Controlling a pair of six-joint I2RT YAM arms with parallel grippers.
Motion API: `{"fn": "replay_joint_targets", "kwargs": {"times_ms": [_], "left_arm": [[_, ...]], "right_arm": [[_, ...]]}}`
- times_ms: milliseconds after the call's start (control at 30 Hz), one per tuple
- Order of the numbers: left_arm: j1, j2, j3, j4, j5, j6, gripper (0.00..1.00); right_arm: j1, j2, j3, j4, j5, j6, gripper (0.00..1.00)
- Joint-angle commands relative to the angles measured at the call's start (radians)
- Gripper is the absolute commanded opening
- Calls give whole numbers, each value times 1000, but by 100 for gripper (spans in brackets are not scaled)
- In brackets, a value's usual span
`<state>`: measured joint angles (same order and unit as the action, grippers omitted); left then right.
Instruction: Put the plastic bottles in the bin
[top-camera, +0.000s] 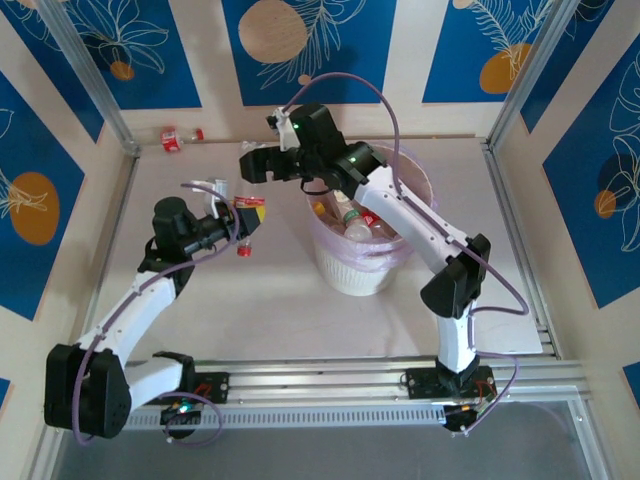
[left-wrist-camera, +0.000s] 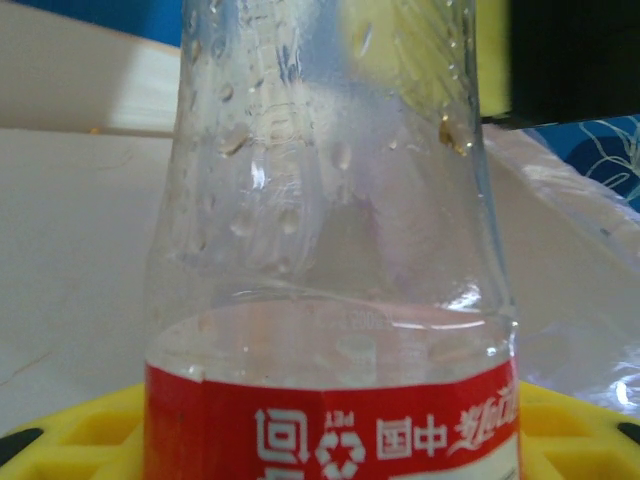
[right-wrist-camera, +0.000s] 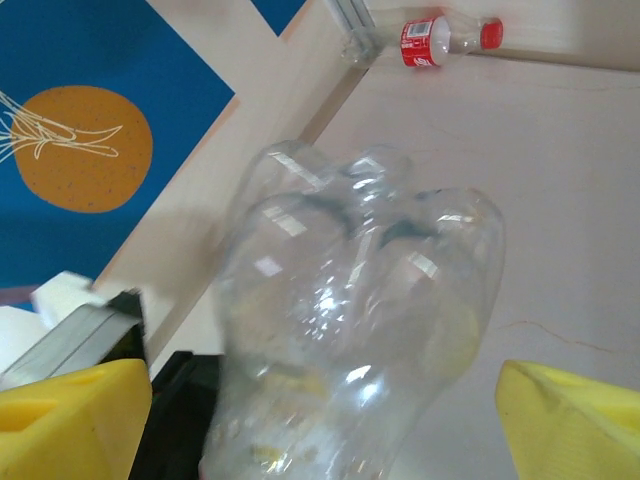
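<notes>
Several bottles (top-camera: 355, 222) are lying in the bin (top-camera: 345, 280), red caps and labels showing inside its pink bag (top-camera: 400, 255), so a good part of the job looks done. Now the left side: the left fingers (top-camera: 240, 208) are clamped on a red-label bottle (left-wrist-camera: 330, 420), held off the counter (top-camera: 250, 310) just left of the bin and not over it, red cap pointing back toward the arm bases. That one needs a short carry to the right and a drop. Over to the right arm, which reaches across the bin's far rim to the left. The right fingers (top-camera: 252, 163) are spread wide, and in the wrist view the clear base of the left hand's bottle (right-wrist-camera: 340, 320), crushed and blurred, sits between them with a gap on each side, so nothing is gripped there. It is held up by the left fingers. Then there is the corner bottle (top-camera: 180, 137), lying on its side against the far-left wall, well away from both arms. By my count that leaves two outside the bin: one in hand, one untouched in the corner. I'd call it well past halfway, with the far corner the awkward reach.
</notes>
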<state>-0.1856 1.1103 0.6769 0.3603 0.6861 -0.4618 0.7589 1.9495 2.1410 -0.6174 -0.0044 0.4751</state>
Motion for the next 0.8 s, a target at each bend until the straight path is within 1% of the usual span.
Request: {"fn": "replay_joint_targets", "kwargs": {"times_ms": [0, 100, 200, 333, 400, 433, 467, 533, 567, 633, 667, 700, 767], "left_arm": [[-2, -24, -3, 85, 74, 18, 6], [-2, -29, -6, 98, 86, 18, 5], [-2, -28, -1, 81, 82, 29, 5], [-3, -22, 4, 87, 81, 25, 5], [-3, -20, 5, 88, 79, 26, 8], [-3, -18, 9, 83, 76, 27, 12], [-2, -17, 12, 76, 76, 27, 18], [-2, -12, 22, 63, 88, 28, 44], [-2, -12, 28, 57, 91, 23, 55], [-2, -19, 43, 40, 97, 13, 84], [-1, -25, 48, 34, 102, 9, 95], [-2, -39, 53, 30, 105, 6, 100], [-3, -70, 59, 3, 106, 9, 100]], "right_arm": [[-6, 30, 57, 18, -32, 31, 90], [-9, 62, 97, -1, -35, 39, 89], [-12, 67, 95, 15, -43, 45, 85], [-16, 63, 86, 28, -54, 47, 69], [-17, 59, 76, 39, -56, 47, 63], [-18, 57, 74, 41, -56, 46, 59], [-18, 57, 71, 45, -55, 48, 56], [-20, 58, 68, 52, -64, 52, 52], [-20, 59, 69, 55, -67, 53, 50], [-23, 59, 75, 58, -87, 56, 46], [-24, 57, 76, 62, -91, 56, 46], [-25, 53, 77, 65, -91, 52, 46], [-27, 40, 82, 73, -75, 39, 47]]}}
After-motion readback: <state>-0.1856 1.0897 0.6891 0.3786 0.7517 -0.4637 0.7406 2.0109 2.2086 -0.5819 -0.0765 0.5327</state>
